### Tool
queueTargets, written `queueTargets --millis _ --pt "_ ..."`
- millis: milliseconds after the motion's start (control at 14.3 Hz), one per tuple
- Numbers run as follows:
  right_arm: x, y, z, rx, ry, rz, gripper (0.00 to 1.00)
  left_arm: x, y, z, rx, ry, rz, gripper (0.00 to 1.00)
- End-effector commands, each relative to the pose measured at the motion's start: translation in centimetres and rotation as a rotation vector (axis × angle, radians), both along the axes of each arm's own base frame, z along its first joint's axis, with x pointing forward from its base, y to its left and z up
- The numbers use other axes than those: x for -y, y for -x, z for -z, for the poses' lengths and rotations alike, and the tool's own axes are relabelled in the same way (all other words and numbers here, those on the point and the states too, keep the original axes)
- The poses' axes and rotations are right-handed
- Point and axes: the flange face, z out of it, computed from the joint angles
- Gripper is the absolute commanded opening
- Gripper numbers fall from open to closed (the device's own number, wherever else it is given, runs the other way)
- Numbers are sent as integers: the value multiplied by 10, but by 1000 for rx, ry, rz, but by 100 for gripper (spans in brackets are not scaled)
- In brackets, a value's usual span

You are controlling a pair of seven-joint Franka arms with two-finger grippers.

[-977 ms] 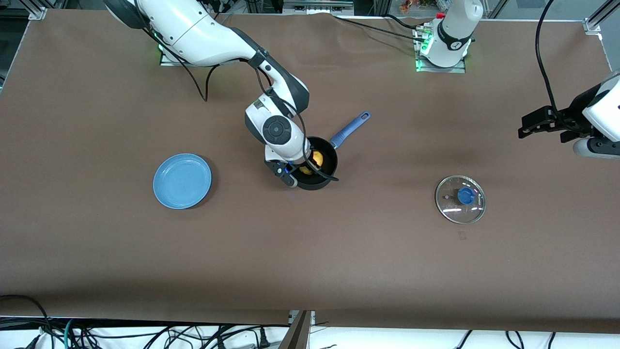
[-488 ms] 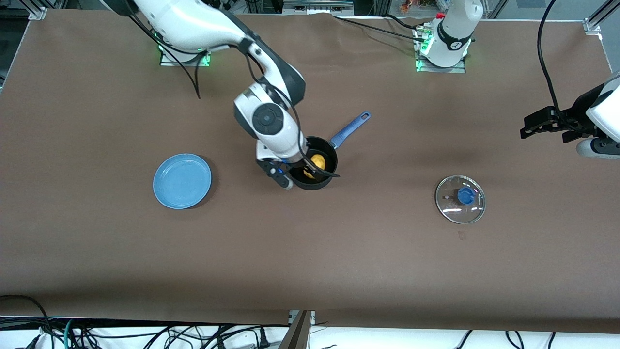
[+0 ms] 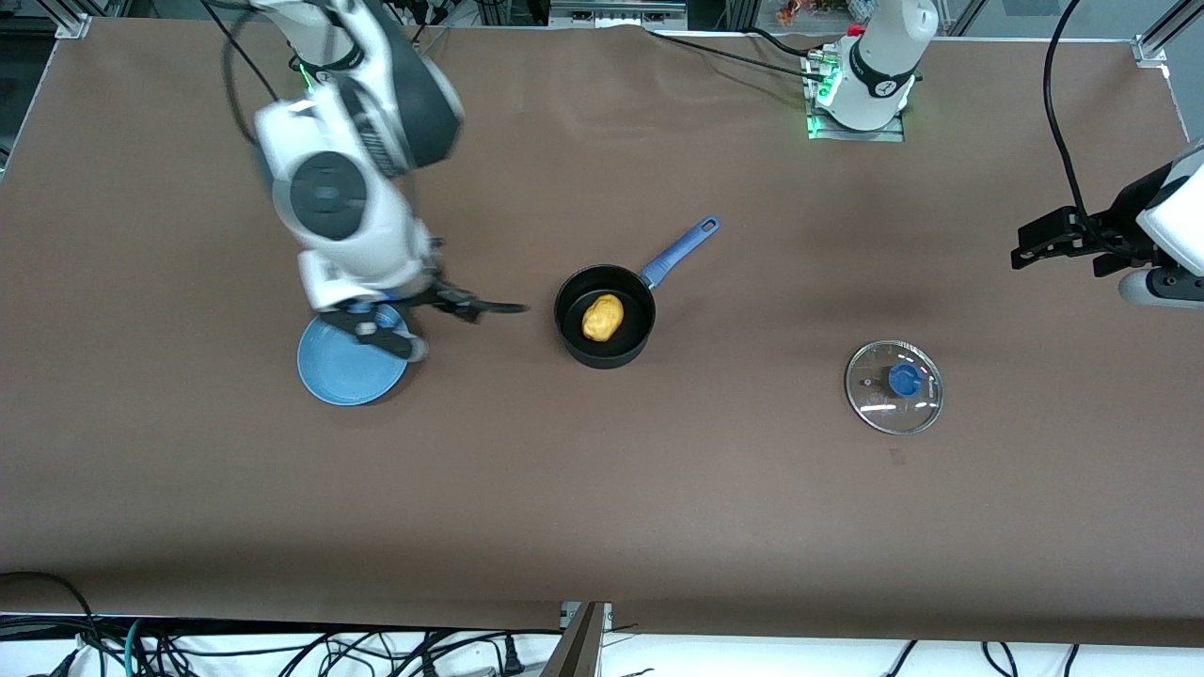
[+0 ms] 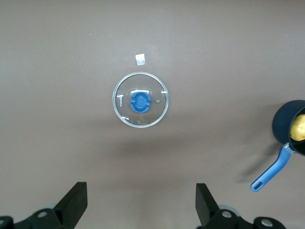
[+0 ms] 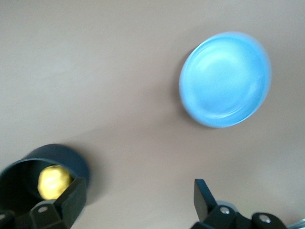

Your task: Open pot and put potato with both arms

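Pot (image 3: 604, 317) sits on the brown bench (image 3: 658, 527) near mid-bench, uncovered. Small round black saucepan; long straight blue handle (image 3: 679, 250) points to about 1 o'clock in the front view. Potato (image 3: 603, 318) lies inside on the pot floor, roughly centred: oval, lumpy, yellow-orange, filling about a third of the pot's width. Nothing touches it.

Glass lid (image 3: 894, 386) lies flat on the bench, well apart from the pot, toward the left arm's end and a little nearer the front camera. Clear glass, metal rim, blue knob (image 3: 905, 380) up. A small pale square mark (image 4: 140, 59) on the bench just beside the lid.

Blue plate (image 3: 352, 362) toward the right arm's end of the bench, bare.

Right tool (image 3: 376, 324) hangs over the plate's rim, at about 9 o'clock from the pot; motion-smeared in the front view. Its fingers (image 5: 71, 198) stand wide apart, holding nothing.

Left tool (image 3: 1058, 246) is up over the left arm's end of the bench, at about 1 o'clock from the lid. Fingers (image 4: 76, 202) spread wide, empty.
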Motion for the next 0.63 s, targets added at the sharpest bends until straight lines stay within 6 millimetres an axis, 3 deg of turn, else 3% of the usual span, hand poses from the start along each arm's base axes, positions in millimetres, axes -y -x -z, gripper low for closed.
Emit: queueTargets --millis 0,140,279,419,488,558 --pt "78 -7 -27 -3 13 -97 100 4 2 -3 -1 -26 6 100" --pt "164 -14 -46 -12 -10 -273 100 4 2 -2 -3 -26 6 100" --pt "222 -7 -58 1 -34 -351 100 5 2 -2 -3 -26 7 100" --pt "263 14 -66 54 -40 -416 100 4 2 -2 -3 -26 6 100" --pt "273 32 -68 80 -43 -417 100 5 2 -2 -3 -26 7 100" --pt "269 47 -68 89 -45 -409 100 5 2 -2 -3 -26 7 100"
